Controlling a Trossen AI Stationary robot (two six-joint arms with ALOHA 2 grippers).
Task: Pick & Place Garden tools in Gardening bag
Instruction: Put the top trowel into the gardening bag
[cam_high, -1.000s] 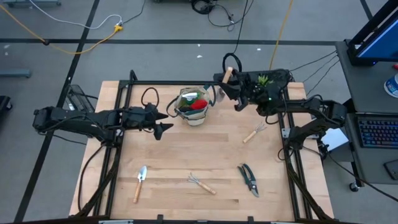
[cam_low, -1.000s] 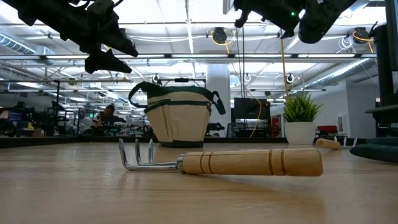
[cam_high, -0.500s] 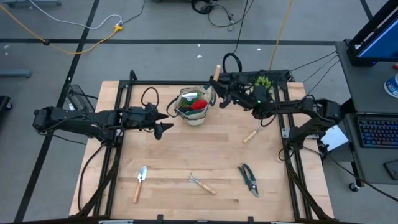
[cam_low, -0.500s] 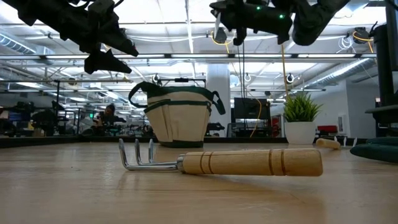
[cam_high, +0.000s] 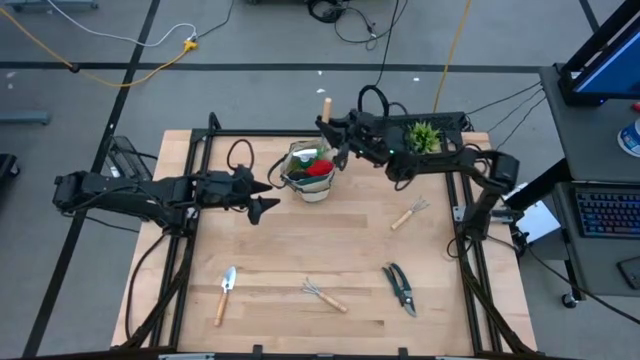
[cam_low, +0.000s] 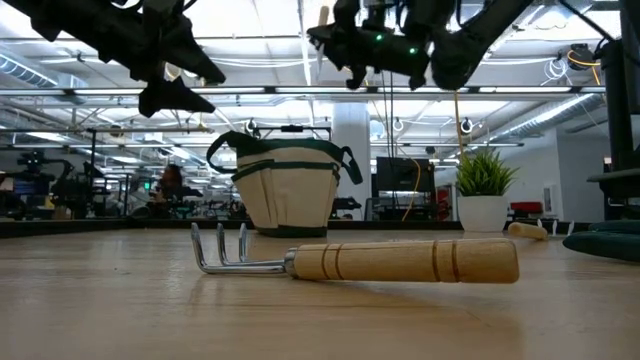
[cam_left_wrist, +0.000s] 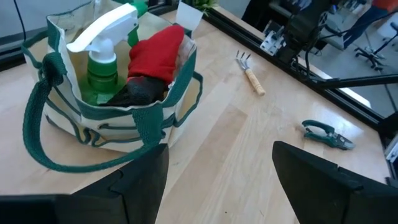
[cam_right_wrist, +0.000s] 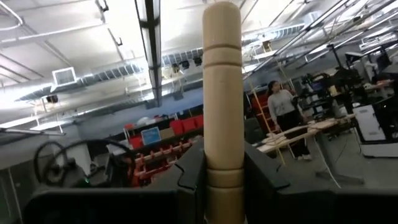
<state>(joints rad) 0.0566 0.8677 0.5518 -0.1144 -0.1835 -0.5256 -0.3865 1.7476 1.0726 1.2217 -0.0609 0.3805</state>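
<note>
The beige gardening bag (cam_high: 310, 172) with green trim stands at the table's far middle; it also shows in the low view (cam_low: 287, 190) and the left wrist view (cam_left_wrist: 93, 124). A green spray bottle (cam_left_wrist: 102, 59) and the red-black glove (cam_left_wrist: 155, 53) stick out of it. My right gripper (cam_high: 337, 132) is shut on a wooden-handled tool (cam_high: 325, 106) high beside the bag's far right rim; the tool's metal end is hidden. My left gripper (cam_high: 260, 197) hangs open and empty to the left of the bag. My right gripper pinches the tool's wooden handle (cam_right_wrist: 222, 163) between its two fingers (cam_right_wrist: 191, 177), well back from the free end. The rounded free end (cam_right_wrist: 222, 18) sticks out past the fingertips and points up (cam_low: 322, 15). The tool is lifted clear, high above the table.
On the table lie a trowel (cam_high: 225, 293), a small rake (cam_high: 323, 294) close to the low camera (cam_low: 360, 262), pruning shears (cam_high: 402, 288) and a hand fork (cam_high: 409, 212). A spiky green potted plant (cam_high: 425, 133) stands at the far right behind my right arm.
My right gripper has carried the wooden-handled tool toward the table's left edge, from near the potted plant to the bag's far right rim, staying shut on it. The tool has stayed clear of the table with its handle end up.
</note>
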